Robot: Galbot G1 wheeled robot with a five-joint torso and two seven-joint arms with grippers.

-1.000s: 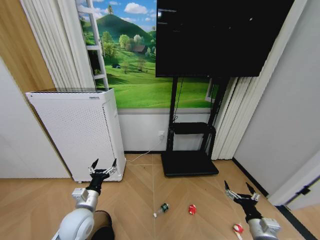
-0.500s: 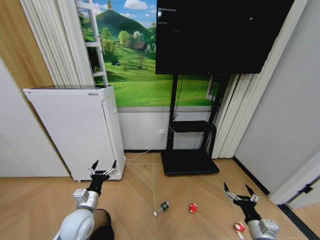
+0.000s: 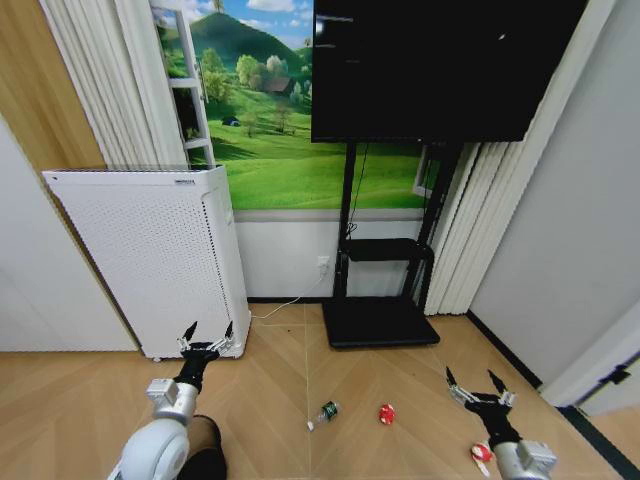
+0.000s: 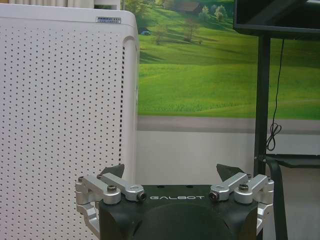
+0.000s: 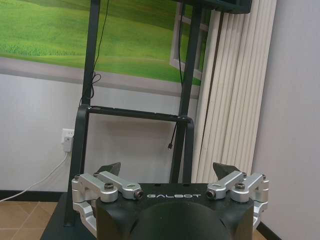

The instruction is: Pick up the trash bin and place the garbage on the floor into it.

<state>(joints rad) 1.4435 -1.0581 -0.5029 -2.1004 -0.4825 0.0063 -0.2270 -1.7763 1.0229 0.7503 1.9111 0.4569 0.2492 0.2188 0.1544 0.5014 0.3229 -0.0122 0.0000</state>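
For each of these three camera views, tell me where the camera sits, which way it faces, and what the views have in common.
Head view: on the robot's head, looking forward and down at the floor, the bottle, the red lump; both arms show, left gripper and right gripper with jaws open.
Left wrist view: on the left wrist, facing the white appliance and landscape mural; left gripper shows.
Right wrist view: on the right wrist, facing the TV stand and curtain; right gripper shows.
Shared: the mural and black stand appear in all three.
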